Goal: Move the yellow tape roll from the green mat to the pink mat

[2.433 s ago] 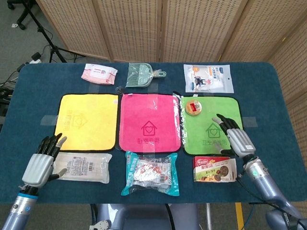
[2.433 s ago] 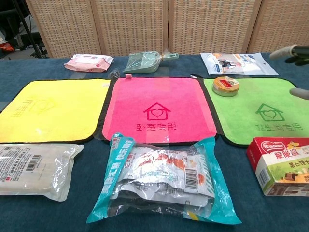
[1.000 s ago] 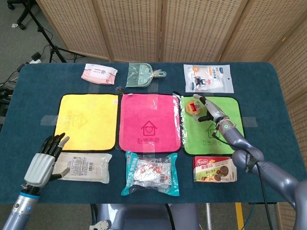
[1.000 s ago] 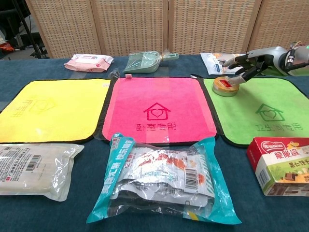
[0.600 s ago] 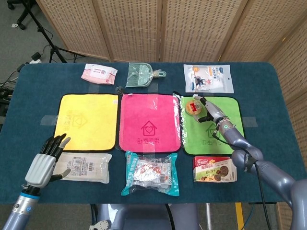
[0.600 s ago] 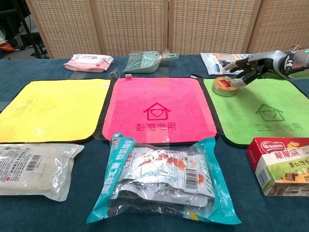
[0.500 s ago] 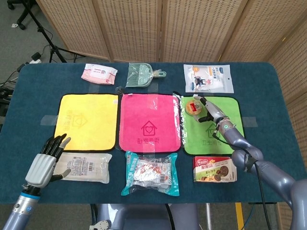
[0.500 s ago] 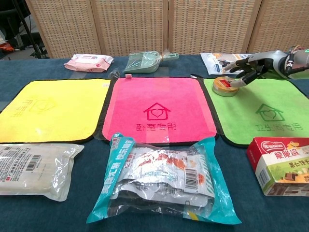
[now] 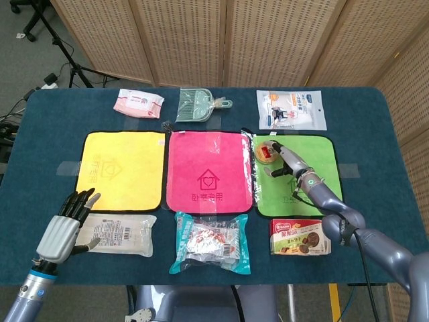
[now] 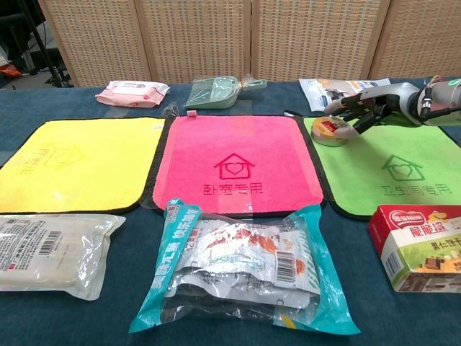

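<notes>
Yellow tape roll [image 10: 330, 130] now nearer mat edge

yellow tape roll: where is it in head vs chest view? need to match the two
Head view: yellow tape roll sits at the far-left corner of the green mat, under the right hand.
Chest view: same roll right of centre, upper part of the picture, right hand over it.
Shared landmark: the pink mat just left of it.
</notes>
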`<state>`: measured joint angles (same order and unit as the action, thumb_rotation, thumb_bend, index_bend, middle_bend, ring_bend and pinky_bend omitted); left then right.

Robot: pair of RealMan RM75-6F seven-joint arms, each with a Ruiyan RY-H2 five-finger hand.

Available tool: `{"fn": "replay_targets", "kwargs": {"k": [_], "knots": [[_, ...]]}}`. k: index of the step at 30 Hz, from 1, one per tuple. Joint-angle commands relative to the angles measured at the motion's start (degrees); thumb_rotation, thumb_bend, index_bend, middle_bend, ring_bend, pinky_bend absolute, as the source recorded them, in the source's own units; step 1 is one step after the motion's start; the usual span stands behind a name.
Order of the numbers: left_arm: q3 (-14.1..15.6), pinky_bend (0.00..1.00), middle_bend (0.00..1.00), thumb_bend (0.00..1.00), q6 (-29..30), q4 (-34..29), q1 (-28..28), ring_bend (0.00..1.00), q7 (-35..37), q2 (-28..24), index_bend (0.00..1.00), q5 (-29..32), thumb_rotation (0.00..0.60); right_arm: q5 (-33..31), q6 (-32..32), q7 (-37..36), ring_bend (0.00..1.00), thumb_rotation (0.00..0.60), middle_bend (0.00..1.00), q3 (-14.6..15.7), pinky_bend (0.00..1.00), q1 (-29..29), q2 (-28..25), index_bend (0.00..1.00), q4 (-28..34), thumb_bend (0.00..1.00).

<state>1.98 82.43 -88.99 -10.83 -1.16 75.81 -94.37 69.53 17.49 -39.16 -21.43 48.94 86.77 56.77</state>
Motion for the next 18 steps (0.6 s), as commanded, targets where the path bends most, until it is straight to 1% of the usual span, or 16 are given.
{"fn": "replay_targets", "kwargs": {"k": [1, 9, 18], "knots": [[-0.01, 0.00, 0.00, 0.16, -0.11, 0.07, -0.06, 0.00, 0.21, -0.01, 0.04, 0.08, 0.600, 0.21, 0.15, -0.04, 0.00, 0.600, 0.00, 0.09, 0.02, 0.02, -0.40, 0.08, 0.85, 0.47], [0.10, 0.00, 0.00, 0.15, -0.42, 0.13, -0.29, 0.00, 0.78, -0.02, 0.04, -0.01, 0.600, -0.96, 1.32, 0.36, 0.00, 0.600, 0.00, 0.40, 0.02, -0.65, -1.73, 0.08, 4.80, 0.47], [0.13, 0.00, 0.00, 0.15, -0.48, 0.35, -0.50, 0.00, 2.09, -0.26, 0.04, -0.14, 0.600, -3.42, 2.28, 2.16, 0.00, 0.600, 0.00, 1.90, 0.02, -1.88, -2.49, 0.08, 7.15, 0.47]]}}
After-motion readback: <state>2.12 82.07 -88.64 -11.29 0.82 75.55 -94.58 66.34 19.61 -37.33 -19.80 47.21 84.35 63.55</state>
